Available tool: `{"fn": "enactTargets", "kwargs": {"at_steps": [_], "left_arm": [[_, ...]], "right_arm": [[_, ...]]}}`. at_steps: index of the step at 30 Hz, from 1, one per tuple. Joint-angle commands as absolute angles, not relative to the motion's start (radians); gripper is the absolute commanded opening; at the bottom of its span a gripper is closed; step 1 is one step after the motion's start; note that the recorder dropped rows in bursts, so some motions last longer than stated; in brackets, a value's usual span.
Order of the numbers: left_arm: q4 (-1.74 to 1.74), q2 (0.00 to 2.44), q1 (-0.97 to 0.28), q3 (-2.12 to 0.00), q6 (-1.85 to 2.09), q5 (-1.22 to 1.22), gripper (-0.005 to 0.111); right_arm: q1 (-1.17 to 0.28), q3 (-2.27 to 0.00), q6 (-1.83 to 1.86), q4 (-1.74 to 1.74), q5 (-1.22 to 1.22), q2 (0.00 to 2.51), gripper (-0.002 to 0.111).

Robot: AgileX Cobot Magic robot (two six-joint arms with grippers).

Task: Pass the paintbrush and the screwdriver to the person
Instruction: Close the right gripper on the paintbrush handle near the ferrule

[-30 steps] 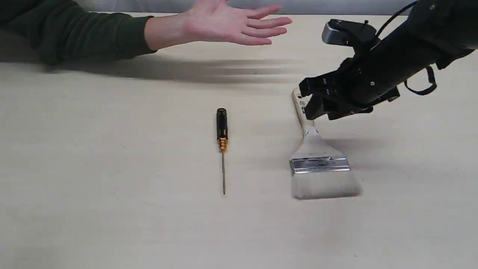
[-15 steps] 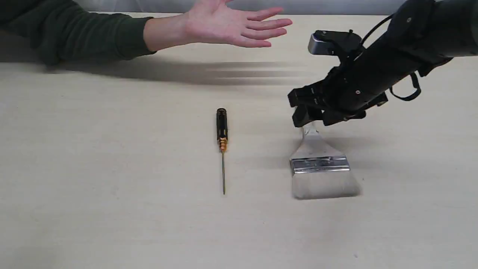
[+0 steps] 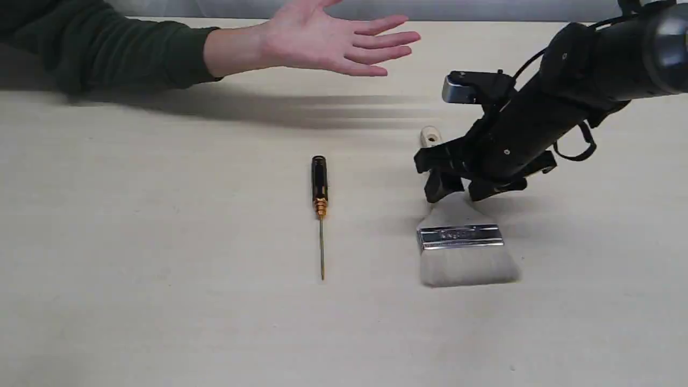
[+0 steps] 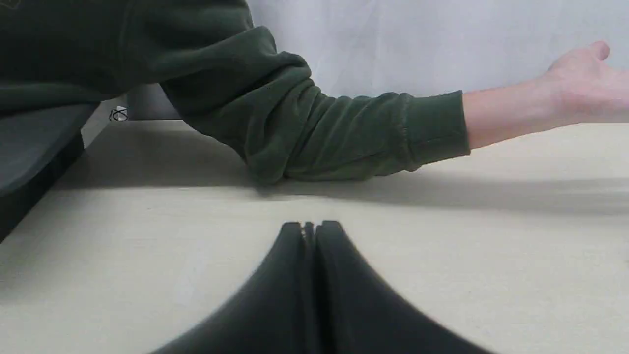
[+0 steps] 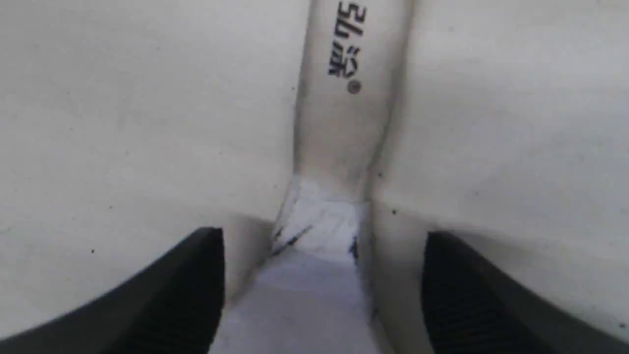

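while the brush [image 3: 460,236] is lying flat on the table [image 3: 161,301] with its bristles toward the near edge in the exterior view, the right gripper [image 3: 450,192] is hanging low over its handle, just behind the ferrule. in the right wrist view its two fingers [image 5: 191,275] are standing apart, one on each side of the pale handle, neither pressing on the wood; whether the tips are touching the table i cannot tell. the handle's holed end is showing past the gripper on the far side. the screwdriver [image 3: 320,185] is lying left of the brush, well apart from it, black handle far and shaft pointing near. the hand [image 3: 328,40] is hovering open above the far side of the table, fingers pointing right. the left gripper [image 4: 309,227] is sitting with its fingers pressed together on nothing, the green sleeve [image 4: 344,132] lying on the table beyond it.
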State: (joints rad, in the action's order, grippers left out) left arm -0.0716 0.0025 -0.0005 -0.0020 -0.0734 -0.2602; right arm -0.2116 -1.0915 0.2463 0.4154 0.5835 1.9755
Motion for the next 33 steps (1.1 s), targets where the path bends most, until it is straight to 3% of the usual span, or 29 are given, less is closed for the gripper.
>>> {"fn": "enactTargets", "kwargs": {"at_steps": [1, 7, 21, 33], "left_arm": [[-0.070, 0.000, -0.007, 0.000, -0.075, -0.248, 0.000], [-0.070, 0.000, -0.007, 0.000, -0.075, -0.248, 0.000], [-0.070, 0.000, -0.007, 0.000, -0.075, -0.248, 0.000], [-0.068, 0.000, -0.007, 0.000, -0.075, -0.252, 0.000]], "right_arm": [[-0.213, -1.109, 0.246, 0.403, 0.573, 1.976, 0.061], [-0.213, -1.159, 0.228, 0.377, 0.635, 1.991, 0.045], [-0.213, -1.200, 0.133, 0.272, 0.706, 2.099, 0.045], [-0.297, -1.273, 0.031, 0.169, 0.723, 2.098, 0.045]]}}
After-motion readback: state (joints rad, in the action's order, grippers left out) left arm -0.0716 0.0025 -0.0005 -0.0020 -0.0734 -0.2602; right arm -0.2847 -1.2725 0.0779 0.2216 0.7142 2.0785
